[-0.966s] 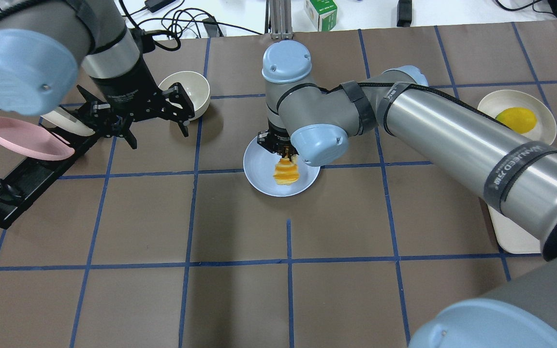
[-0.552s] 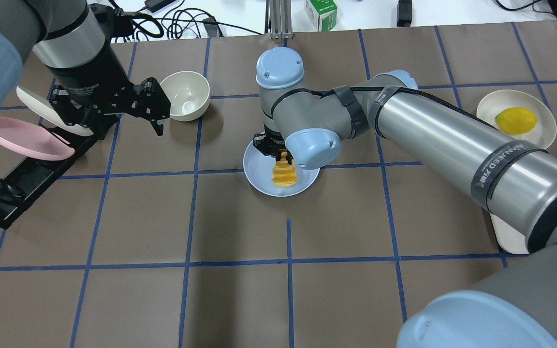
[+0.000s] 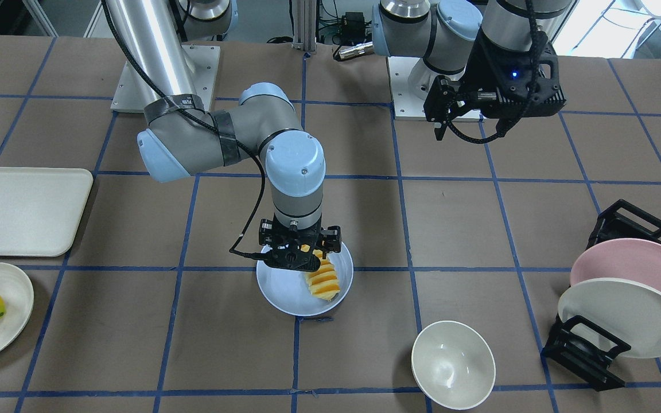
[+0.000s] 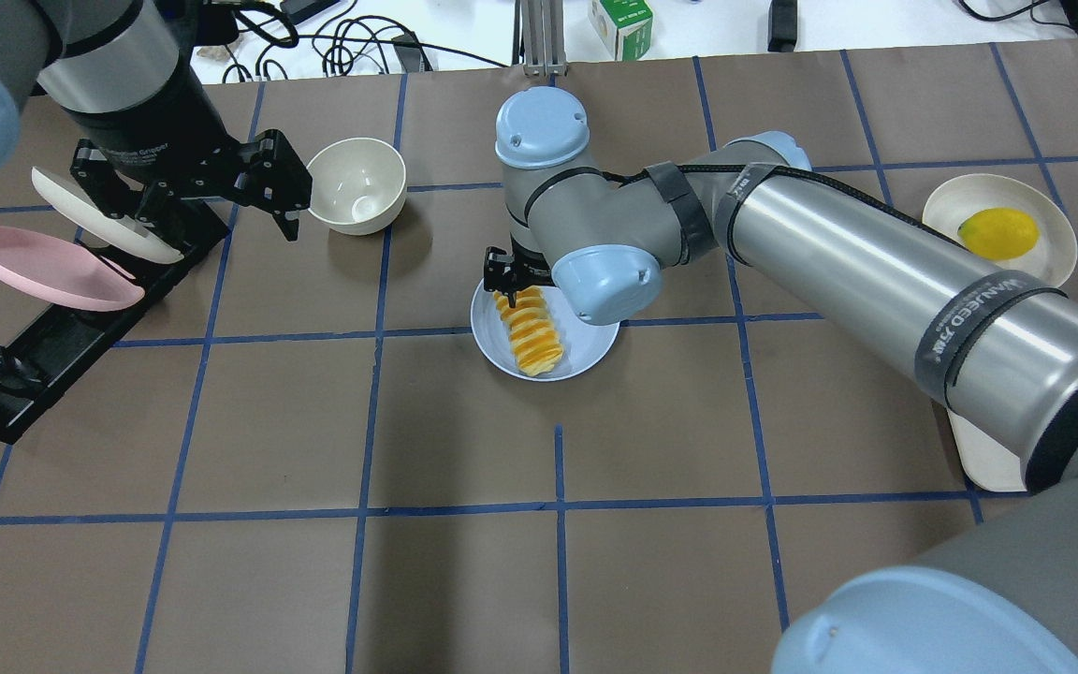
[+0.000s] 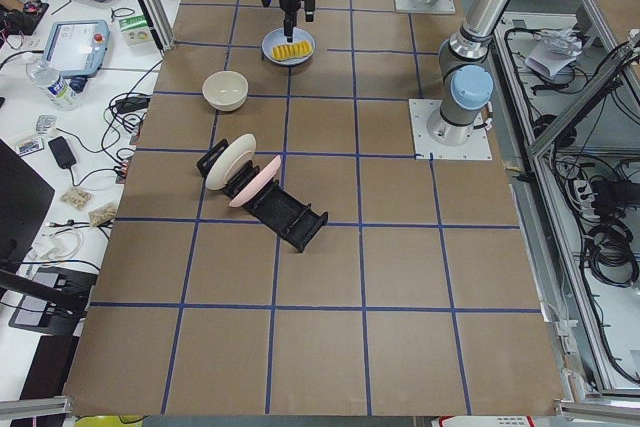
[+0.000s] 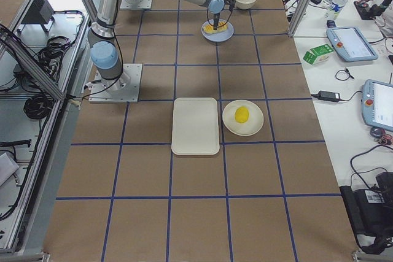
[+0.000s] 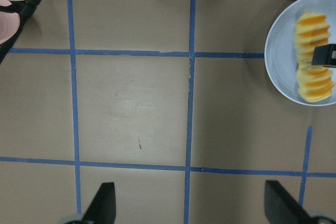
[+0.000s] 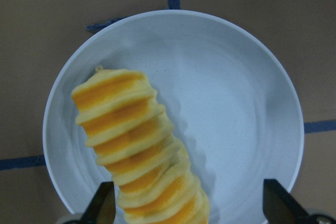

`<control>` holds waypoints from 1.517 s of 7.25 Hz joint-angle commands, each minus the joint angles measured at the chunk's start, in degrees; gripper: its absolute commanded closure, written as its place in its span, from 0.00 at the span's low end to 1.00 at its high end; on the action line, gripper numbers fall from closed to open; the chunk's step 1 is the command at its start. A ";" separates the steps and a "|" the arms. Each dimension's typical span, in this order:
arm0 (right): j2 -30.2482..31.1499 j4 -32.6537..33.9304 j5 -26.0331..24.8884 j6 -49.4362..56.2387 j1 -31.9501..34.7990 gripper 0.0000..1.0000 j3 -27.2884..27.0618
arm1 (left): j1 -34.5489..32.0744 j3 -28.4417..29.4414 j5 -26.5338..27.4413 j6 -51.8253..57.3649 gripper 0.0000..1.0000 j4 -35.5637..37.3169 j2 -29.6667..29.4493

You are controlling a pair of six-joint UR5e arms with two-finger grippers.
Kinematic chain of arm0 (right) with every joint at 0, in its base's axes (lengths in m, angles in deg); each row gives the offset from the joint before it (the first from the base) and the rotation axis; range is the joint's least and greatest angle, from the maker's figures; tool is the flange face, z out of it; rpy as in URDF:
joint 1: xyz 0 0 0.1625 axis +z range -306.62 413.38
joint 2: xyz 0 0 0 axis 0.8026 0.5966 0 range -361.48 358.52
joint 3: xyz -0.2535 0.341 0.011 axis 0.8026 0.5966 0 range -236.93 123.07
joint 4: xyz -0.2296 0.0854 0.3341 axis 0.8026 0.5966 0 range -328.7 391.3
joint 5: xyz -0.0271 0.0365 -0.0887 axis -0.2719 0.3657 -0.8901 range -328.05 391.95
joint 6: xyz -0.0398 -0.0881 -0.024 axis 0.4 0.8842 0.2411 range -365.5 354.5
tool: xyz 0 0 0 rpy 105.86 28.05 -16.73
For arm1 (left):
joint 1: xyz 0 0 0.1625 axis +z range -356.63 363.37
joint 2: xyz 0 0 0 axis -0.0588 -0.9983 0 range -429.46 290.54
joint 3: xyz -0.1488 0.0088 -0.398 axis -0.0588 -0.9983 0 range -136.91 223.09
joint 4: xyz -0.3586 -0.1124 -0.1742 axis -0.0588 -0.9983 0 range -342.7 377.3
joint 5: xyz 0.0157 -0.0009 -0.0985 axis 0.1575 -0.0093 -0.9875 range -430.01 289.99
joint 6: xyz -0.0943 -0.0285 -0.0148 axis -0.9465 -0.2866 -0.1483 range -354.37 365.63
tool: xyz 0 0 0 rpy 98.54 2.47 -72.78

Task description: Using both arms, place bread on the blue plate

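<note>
The ridged yellow-and-orange toy bread is being held only by the round pale-blue plastic plate, and could be bumped off by a close finger of the wide-open right gripper.

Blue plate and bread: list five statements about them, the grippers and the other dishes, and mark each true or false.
1. The ridged yellow-and-orange toy bread lies on the round pale-blue plate. True.
2. The right gripper is shut on the bread. False: its fingers stand wide apart, open.
3. The left gripper holds the round cream bowl. False: it is open and empty, over table squares.
4. The smooth yellow lemon sits on a cream-white plate. True.
5. The round pink plate lies flat on the table. False: it stands on edge in the black rack.
</note>
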 commanded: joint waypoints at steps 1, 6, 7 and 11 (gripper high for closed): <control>5.24 -7.57 -0.30 2.79 -3.29 0.00 0.30 | 0.45 -0.40 -0.49 0.41 0.00 5.74 0.11; 26.43 -31.34 -0.12 20.73 -21.58 0.00 -0.13 | 0.27 -1.02 0.04 2.09 0.00 6.28 0.54; 28.72 -31.80 -0.39 20.66 -21.68 0.00 -0.14 | 0.27 -1.11 0.04 2.36 0.00 6.19 0.63; 30.06 -32.33 -0.56 21.27 -21.86 0.00 -0.75 | -0.43 -0.41 -0.40 2.62 0.00 4.19 0.37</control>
